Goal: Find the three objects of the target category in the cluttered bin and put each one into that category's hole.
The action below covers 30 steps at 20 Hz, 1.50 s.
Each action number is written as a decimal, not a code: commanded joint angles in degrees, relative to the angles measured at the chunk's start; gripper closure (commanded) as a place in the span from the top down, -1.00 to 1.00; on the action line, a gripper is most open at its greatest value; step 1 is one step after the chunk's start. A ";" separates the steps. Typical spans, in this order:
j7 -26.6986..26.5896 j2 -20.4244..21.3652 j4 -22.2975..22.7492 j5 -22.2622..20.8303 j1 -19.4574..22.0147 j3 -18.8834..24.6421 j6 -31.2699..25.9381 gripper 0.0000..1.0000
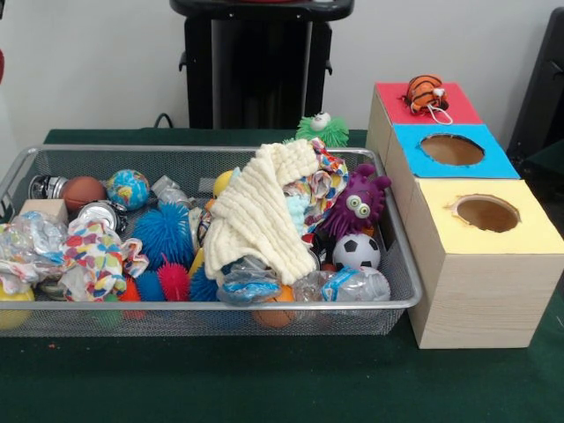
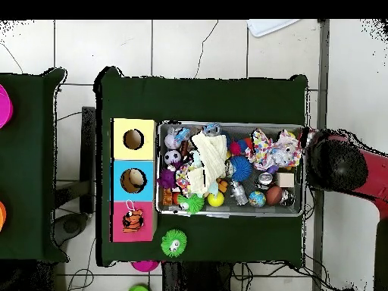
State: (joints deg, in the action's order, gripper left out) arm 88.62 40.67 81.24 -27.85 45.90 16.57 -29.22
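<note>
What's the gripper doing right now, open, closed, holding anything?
Gripper: cannot be told; only the red and black arm shows, beside the wire mesh bin.

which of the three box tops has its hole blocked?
The red top, farthest in the front view: a striped orange toy sits over its hole. The blue and yellow tops show open holes.

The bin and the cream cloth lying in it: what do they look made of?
The bin looks like silver metal wire mesh, see-through with a shiny rim. The cream cloth looks like soft knitted or waffle-textured fabric, matte, draping in folds over the toys; the fibre is unclear.
</note>
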 commanded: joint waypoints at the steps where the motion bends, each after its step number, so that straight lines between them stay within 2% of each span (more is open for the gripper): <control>1: -2.90 -4.45 -3.22 -3.46 -2.74 3.37 1.16 1.00; 24: 4.81 -6.50 -3.71 -2.82 -8.20 -1.24 4.91 1.00; 30: 5.33 -8.71 -3.67 -4.18 -8.52 -2.28 9.04 1.00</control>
State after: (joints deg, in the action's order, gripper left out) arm 88.62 36.53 77.14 -29.29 37.96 16.03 -23.76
